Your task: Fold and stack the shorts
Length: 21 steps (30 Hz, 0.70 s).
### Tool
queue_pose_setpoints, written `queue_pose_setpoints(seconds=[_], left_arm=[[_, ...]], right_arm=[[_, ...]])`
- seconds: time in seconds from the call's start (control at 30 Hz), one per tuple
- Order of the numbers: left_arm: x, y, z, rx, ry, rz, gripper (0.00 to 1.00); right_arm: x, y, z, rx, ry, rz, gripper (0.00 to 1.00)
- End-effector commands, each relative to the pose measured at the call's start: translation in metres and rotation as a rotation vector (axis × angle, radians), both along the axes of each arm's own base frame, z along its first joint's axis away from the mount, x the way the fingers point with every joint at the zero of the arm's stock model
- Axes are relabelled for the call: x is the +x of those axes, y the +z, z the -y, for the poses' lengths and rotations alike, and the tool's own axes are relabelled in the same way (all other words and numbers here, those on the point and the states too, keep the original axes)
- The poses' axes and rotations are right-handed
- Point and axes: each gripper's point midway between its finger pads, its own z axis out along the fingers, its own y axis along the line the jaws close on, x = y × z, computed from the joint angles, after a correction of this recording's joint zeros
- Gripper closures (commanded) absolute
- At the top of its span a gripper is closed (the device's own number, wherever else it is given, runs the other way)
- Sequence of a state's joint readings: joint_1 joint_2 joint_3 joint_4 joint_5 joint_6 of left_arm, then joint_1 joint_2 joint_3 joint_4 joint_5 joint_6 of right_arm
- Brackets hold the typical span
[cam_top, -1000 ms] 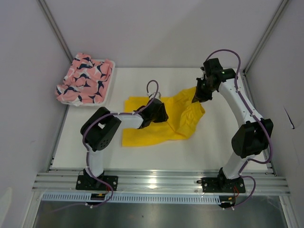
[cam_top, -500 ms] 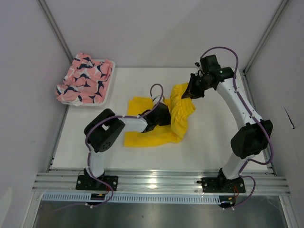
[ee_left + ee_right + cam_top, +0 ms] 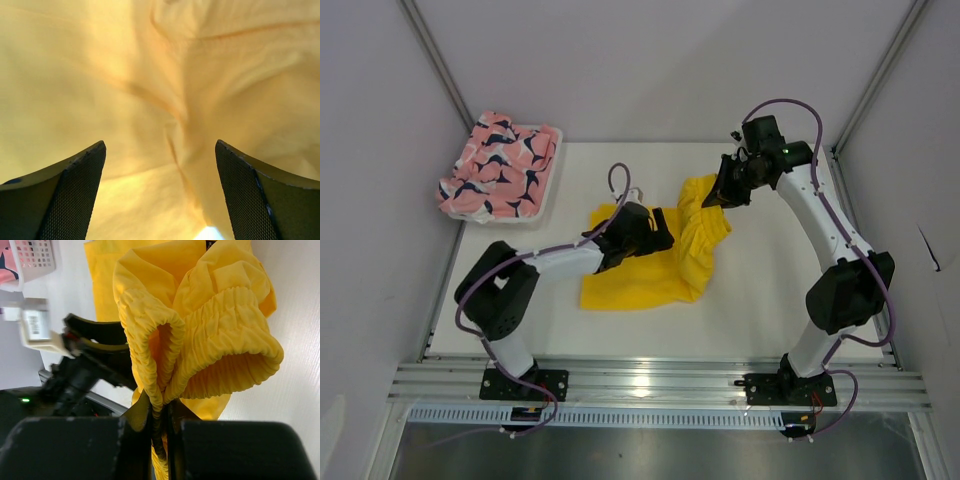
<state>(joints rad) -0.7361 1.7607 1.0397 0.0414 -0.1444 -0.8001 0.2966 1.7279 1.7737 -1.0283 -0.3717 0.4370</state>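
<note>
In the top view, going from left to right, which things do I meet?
Pink shorts → left end effector → right end effector. The yellow shorts span both end effectors, so I leave them out.

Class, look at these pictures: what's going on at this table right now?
Two robot arms are working on a pair of plain bright yellow cloth shorts on the white table. The right gripper is shut on the elastic waistband, holding that end lifted and bunched over the rest. The left gripper is open right over the yellow fabric, gripping nothing. The pink shorts with a navy-and-white print lie crumpled in the white plastic mesh basket at the far left, untouched; nothing is stacked yet.
</note>
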Motion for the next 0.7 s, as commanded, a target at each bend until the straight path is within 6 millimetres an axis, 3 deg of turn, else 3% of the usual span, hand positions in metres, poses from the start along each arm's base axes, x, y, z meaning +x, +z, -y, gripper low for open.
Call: queue_pose_setpoints(seconds=[0.0, 0.03, 0.13, 0.17, 0.27, 0.43, 0.53, 0.67], left_arm=[[-0.005, 0.018, -0.039, 0.017, 0.016, -0.003, 0.08], [-0.003, 0.030, -0.048, 0.003, 0.028, 0.015, 0.07], [-0.004, 0.015, -0.094, 0.028, 0.086, -0.021, 0.08], [0.005, 0.024, -0.115, 0.011, 0.131, -0.001, 0.08], [0.009, 0.020, -0.159, 0.001, 0.203, -0.010, 0.08], [0.007, 0.008, -0.198, 0.045, 0.252, -0.054, 0.09], [0.007, -0.003, -0.211, 0.066, 0.273, -0.078, 0.12], [0.012, -0.018, -0.209, 0.060, 0.245, -0.100, 0.20]], right_arm=[[0.001, 0.027, -0.004, 0.041, 0.001, 0.056, 1.00], [0.000, 0.028, -0.004, 0.041, 0.003, 0.056, 1.00], [-0.002, 0.030, -0.006, 0.040, 0.008, 0.056, 1.00], [-0.001, 0.031, -0.006, 0.040, 0.008, 0.059, 1.00], [-0.002, 0.033, -0.008, 0.040, 0.010, 0.062, 1.00], [-0.003, 0.030, -0.015, 0.037, 0.017, 0.053, 1.00], [-0.004, 0.026, -0.020, 0.035, 0.021, 0.049, 1.00], [-0.004, 0.022, -0.028, 0.032, 0.023, 0.043, 1.00]])
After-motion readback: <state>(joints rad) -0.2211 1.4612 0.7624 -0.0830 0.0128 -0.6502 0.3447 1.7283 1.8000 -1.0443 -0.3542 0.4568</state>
